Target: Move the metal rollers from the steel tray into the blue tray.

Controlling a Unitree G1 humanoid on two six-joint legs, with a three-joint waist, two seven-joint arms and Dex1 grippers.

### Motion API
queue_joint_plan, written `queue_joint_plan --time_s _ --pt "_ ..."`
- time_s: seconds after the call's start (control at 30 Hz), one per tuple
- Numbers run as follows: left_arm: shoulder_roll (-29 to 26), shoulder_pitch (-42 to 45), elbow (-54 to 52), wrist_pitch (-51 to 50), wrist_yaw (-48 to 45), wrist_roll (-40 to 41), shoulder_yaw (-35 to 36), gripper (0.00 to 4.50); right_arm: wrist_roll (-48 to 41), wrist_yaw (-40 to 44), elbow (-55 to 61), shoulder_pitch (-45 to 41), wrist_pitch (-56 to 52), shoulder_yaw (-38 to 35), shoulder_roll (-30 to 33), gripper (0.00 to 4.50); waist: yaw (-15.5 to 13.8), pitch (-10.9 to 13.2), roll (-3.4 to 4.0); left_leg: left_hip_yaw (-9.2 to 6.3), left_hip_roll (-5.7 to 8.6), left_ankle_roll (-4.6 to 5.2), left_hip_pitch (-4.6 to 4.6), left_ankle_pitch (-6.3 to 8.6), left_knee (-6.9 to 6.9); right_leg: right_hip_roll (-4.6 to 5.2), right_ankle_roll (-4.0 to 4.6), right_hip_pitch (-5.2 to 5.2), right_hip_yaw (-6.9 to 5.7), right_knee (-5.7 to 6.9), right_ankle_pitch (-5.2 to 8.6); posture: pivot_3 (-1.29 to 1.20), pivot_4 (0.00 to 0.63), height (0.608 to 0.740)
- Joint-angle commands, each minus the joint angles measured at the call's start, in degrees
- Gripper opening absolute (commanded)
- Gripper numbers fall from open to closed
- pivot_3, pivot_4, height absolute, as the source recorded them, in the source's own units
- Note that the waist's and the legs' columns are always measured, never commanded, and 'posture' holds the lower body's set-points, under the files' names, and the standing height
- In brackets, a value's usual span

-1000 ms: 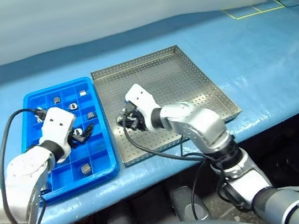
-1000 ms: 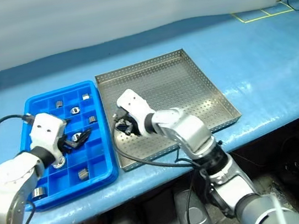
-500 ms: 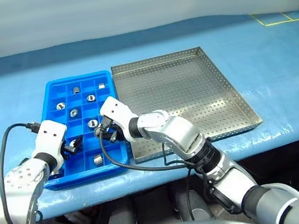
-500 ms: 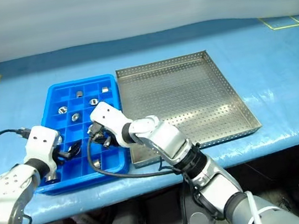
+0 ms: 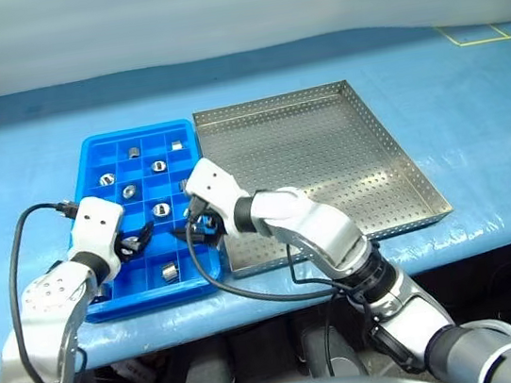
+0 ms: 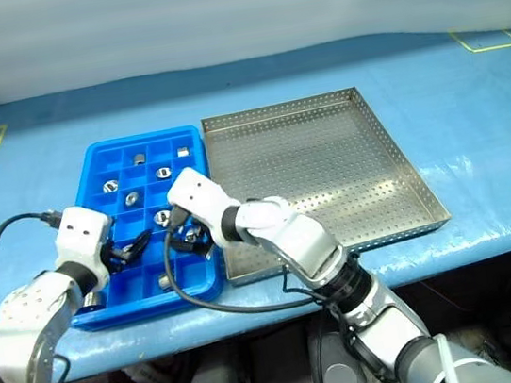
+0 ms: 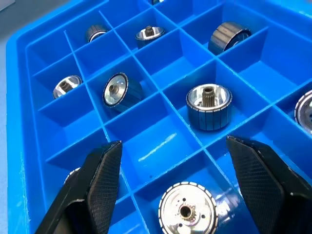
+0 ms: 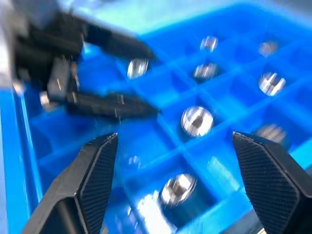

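Left eye view: steel tray (image 5: 326,153) looks bare, and the rollers (image 5: 159,210) sit in blue tray (image 5: 115,306) compartments. Both claws, left (image 5: 138,237) and right (image 5: 196,228), hang released above it; the task seems nearly finished.

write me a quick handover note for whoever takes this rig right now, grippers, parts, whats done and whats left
Left gripper: open, holding nothing, over the blue tray.
Right gripper: fingers apart, nothing between them, over the blue tray's near right corner.
Metal rollers: all that can be seen sit in blue tray compartments.
Steel tray: no rollers visible on its floor.
Done: the transfer looks finished.
Left: check the tray, pull both arms back.
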State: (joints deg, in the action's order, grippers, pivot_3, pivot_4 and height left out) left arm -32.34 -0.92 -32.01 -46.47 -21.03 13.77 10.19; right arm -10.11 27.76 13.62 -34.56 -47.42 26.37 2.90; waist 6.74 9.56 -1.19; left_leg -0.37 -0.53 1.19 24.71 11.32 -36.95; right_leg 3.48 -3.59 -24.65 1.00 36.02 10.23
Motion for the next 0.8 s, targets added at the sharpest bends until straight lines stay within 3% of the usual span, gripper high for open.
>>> queue_joint_plan --time_s 0.03,0.33,0.57,0.8 --pt "2.4 2.5 -2.8 6.3 -2.0 1.7 -2.2 3.75 2.3 -2.3 3.6 0.8 7.9 -7.2 3.8 3.97 -0.2 0.0 -0.03 0.01 0.02 0.00 -0.03 0.00 -0.02 0.02 -0.06 0.02 0.00 -0.01 0.03 -0.13 0.150 0.740" --pt "5.7 8.1 2.7 17.4 -7.5 1.0 -11.5 3.75 0.1 5.0 0.9 7.7 10.8 -17.6 19.8 3.97 -0.2 0.0 -0.03 0.26 0.11 0.02 -0.03 -0.01 -0.01 -0.10 0.19 0.04 0.01 -0.02 -0.06 -0.20 0.150 0.740" --pt "6.1 9.0 7.0 21.5 -11.0 1.4 -13.1 3.75 -5.0 8.7 3.0 13.4 10.1 -23.1 23.7 3.97 1.5 0.0 0.00 0.39 0.12 0.05 -0.05 0.01 -0.09 -0.17 0.01 0.05 0.09 0.01 0.06 -0.24 0.150 0.740" --pt "6.1 8.8 7.8 23.0 -10.4 0.6 -12.0 3.75 -6.6 9.3 4.2 14.5 10.0 -23.4 24.8 3.97 2.6 0.0 0.01 0.32 0.04 0.06 -0.06 0.01 -0.15 -0.14 -0.02 0.09 0.10 0.01 0.05 -0.25 0.150 0.740"
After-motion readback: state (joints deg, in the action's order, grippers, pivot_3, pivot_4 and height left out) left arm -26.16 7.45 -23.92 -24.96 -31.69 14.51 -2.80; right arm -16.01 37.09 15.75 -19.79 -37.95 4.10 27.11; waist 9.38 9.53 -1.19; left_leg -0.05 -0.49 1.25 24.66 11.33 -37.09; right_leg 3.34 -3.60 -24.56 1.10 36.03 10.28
